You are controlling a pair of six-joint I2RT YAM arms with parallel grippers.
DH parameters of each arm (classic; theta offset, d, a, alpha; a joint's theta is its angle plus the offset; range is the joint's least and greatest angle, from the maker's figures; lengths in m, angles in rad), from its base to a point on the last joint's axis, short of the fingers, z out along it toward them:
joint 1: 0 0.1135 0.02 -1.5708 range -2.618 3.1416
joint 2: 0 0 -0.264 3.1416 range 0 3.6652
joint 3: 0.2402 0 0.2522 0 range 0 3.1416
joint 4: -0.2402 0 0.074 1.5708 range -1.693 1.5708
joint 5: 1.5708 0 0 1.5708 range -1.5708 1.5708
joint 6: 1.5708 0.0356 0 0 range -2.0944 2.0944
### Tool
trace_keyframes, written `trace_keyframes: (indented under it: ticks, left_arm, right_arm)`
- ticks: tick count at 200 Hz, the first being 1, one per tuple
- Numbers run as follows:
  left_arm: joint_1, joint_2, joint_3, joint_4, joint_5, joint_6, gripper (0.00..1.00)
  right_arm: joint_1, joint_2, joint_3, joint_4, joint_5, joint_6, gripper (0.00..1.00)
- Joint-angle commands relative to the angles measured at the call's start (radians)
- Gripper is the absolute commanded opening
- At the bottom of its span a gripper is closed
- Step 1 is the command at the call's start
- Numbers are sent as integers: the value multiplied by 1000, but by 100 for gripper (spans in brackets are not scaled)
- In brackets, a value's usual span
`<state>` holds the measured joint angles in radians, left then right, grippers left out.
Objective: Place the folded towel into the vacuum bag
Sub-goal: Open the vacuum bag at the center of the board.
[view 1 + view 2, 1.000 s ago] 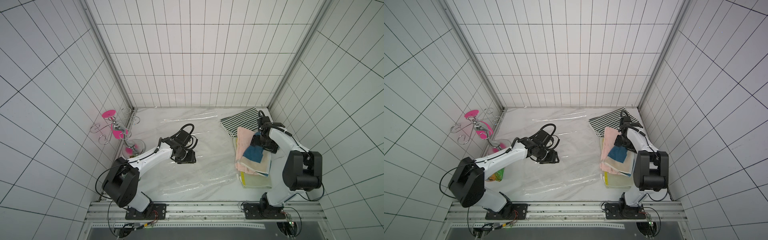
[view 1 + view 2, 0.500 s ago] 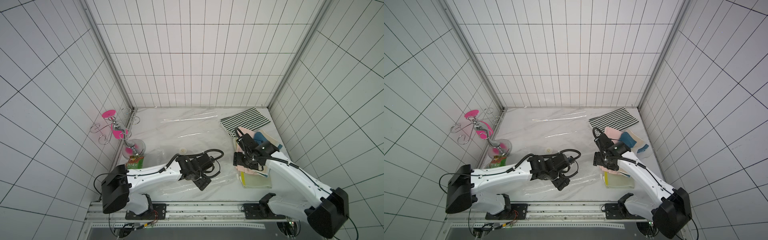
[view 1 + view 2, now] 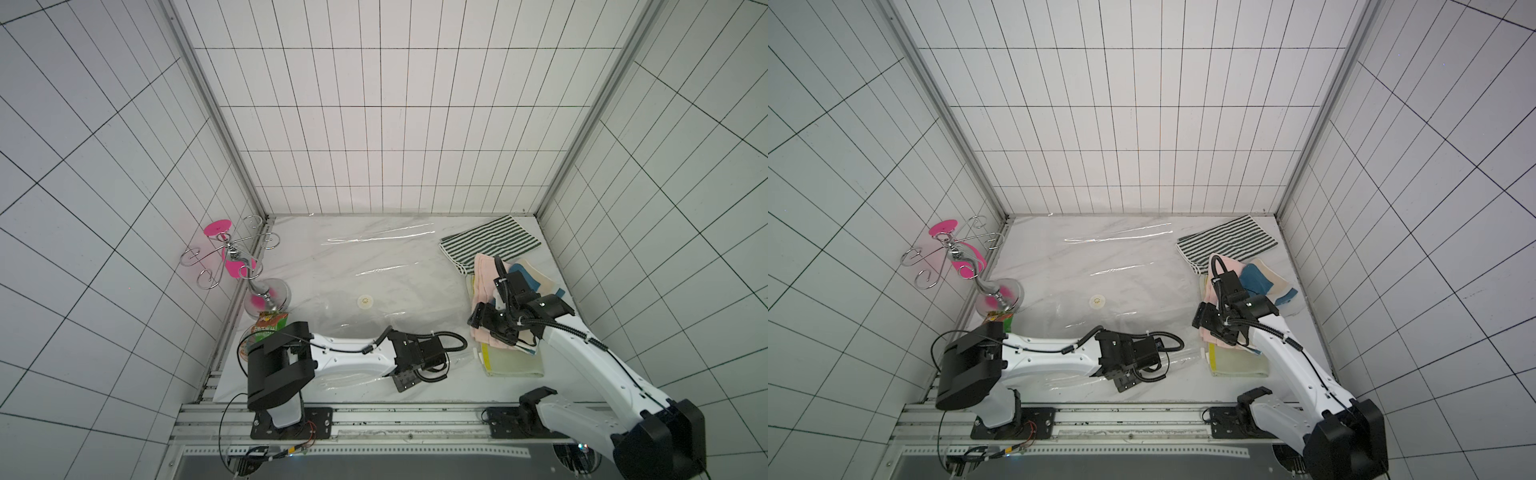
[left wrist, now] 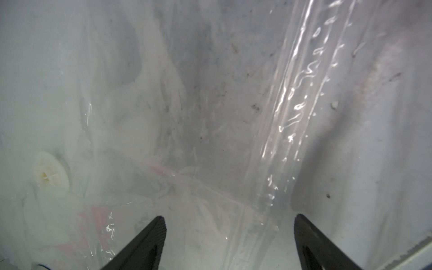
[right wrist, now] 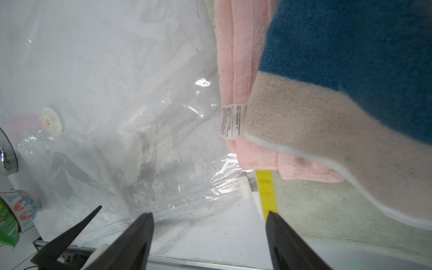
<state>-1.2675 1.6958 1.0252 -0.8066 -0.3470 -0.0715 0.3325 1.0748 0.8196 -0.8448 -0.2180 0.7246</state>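
Observation:
The vacuum bag (image 3: 374,270) lies flat and transparent over the middle of the table, with its round valve (image 3: 365,301) near the centre. Folded towels are stacked at the right: a pink towel (image 3: 482,274), a blue-and-beige towel (image 3: 536,282) and a pale green towel with a yellow stripe (image 3: 515,361) underneath. My left gripper (image 4: 230,219) is open just above the bag's zip strip (image 4: 292,112) near the middle of the bag's front edge. My right gripper (image 5: 209,215) is open and empty over bare table, left of the bag's white slider (image 5: 245,187) and the green towel (image 5: 315,205).
A striped towel (image 3: 490,241) lies at the back right. A metal stand with pink discs (image 3: 232,257) and a green printed cup (image 3: 270,328) stand at the left wall. The table's front rail (image 3: 374,405) runs in front of both grippers.
My left gripper has moved from the bag's middle to the middle of its front edge and opened wider. My right gripper has left the top of the towel stack for its front left edge.

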Motion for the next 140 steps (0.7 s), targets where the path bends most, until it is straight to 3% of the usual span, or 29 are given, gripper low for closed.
trace_keyframes:
  ticks: [1, 48, 140]
  left_arm:
    - [-7, 25, 16, 53, -87, 28, 87]
    - [-8, 26, 20, 65, -160, 34, 82]
    - [8, 9, 4, 87, -169, 57, 64]
  right_arm:
    - [-21, -3, -40, 14, -49, -30, 79]
    - [-34, -4, -60, 33, -62, -36, 79]
    - [-35, 4, -65, 52, -81, -31, 78]
